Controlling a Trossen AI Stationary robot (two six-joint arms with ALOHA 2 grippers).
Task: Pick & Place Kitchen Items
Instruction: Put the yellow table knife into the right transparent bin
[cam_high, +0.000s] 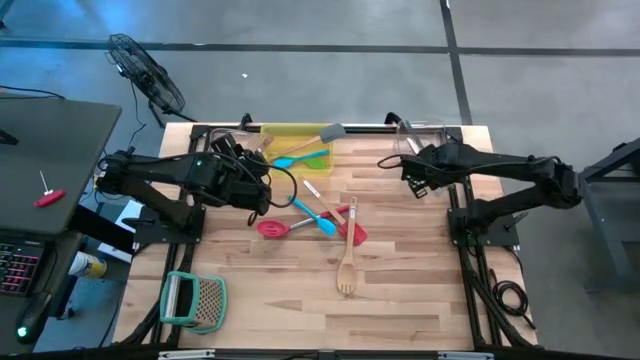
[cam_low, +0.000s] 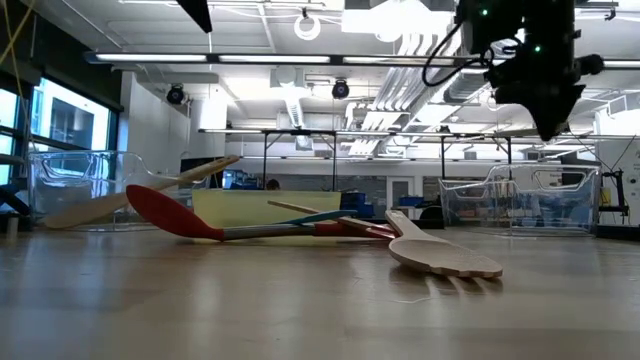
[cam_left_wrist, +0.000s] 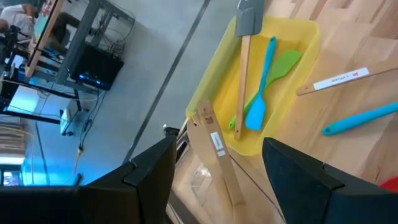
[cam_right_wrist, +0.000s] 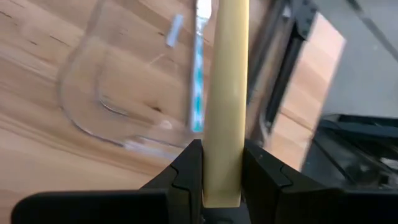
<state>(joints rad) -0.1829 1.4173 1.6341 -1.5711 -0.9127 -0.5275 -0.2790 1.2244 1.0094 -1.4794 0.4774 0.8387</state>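
My right gripper (cam_high: 408, 172) (cam_right_wrist: 222, 155) is up off the table near its far right corner, shut on a pale wooden utensil (cam_right_wrist: 225, 93) over a clear bin (cam_right_wrist: 118, 93). In the low view it hangs high on the right (cam_low: 550, 118). My left gripper (cam_high: 252, 152) (cam_left_wrist: 217, 144) is open near the far left, above a second clear bin in which a labelled wooden utensil (cam_left_wrist: 214, 152) leans. The yellow tray (cam_high: 283, 132) holds grey (cam_left_wrist: 244, 56), blue (cam_left_wrist: 261, 87) and green (cam_left_wrist: 283, 65) spatulas. Red (cam_high: 272, 228) and blue (cam_high: 318, 216) spatulas and a wooden fork (cam_high: 347, 262) lie mid-table. My right gripper pinches the wooden utensil's flat handle (cam_right_wrist: 222, 168) between its two fingers (cam_right_wrist: 186, 171), close to the handle's end. The handle runs straight out along the fingers. It is lifted clear, above the clear bin; its far end is out of the picture.
A teal-handled grater (cam_high: 196, 300) lies at the near left corner. A labelled stick (cam_high: 316, 190) and a second red spatula (cam_high: 357, 232) lie in the middle pile. The near half of the wooden table (cam_high: 420, 300) is mostly bare. A fan (cam_high: 145, 70) stands beyond the far left corner.
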